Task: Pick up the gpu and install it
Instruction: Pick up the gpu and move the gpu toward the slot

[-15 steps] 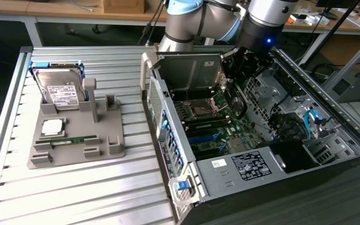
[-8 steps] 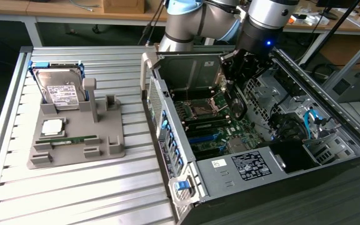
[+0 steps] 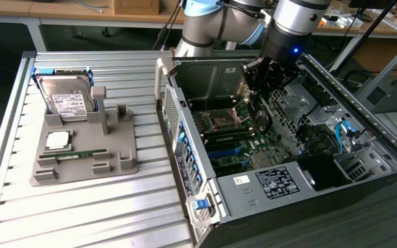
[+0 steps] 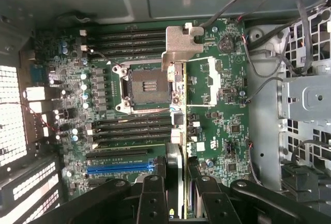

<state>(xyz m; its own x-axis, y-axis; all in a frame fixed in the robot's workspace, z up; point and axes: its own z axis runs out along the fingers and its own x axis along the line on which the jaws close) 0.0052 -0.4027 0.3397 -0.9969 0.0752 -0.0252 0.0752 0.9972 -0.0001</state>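
Silver-bracketed and thin, the gpu (image 4: 178, 105) hangs edge-on in the gripper (image 4: 176, 180), bracket at the end away from the fingers (image 4: 152, 193). It sits inside the open PC case (image 3: 184, 129), above the motherboard (image 4: 217, 131) and just beside the CPU socket (image 4: 145, 87). Pickup looks done, so I'd call this the install step: card in the air, not yet seated in any slot. By my read the step calls for its connector edge squared up w/ a slot on the board. Jaws are partway closed, one finger on each flat face, so clamped on the card as far as I can tell; the contact itself is dim. Off to the exterior view's left, a grey tray (image 3: 81, 165) w/ a hard drive (image 3: 67, 101) rests on the slatted table (image 3: 116, 217).
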